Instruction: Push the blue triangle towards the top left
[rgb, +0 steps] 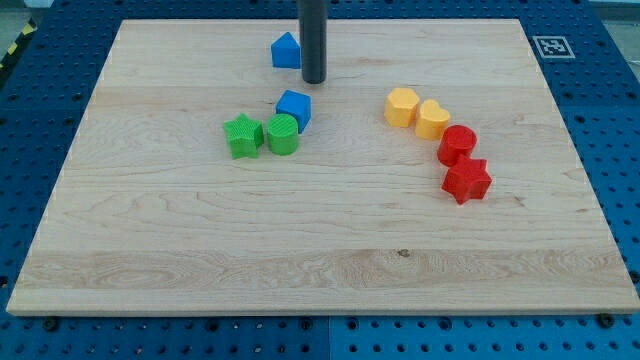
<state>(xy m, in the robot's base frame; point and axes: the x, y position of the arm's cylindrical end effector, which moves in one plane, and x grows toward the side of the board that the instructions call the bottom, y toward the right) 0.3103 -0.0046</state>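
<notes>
The blue triangle (285, 51) lies near the view's top, a little left of centre, on the wooden board (150, 220). My tip (314, 80) is the lower end of the dark rod. It stands right next to the triangle's right side, slightly below it. Whether it touches the triangle I cannot tell. A blue cube (295, 107) lies below the tip.
A green star (243, 135) and a green cylinder (282, 134) sit beside the blue cube. At the right, a yellow hexagon (401, 106), a yellow heart (433, 119), a red cylinder (457, 144) and a red star (467, 181) form a curved row.
</notes>
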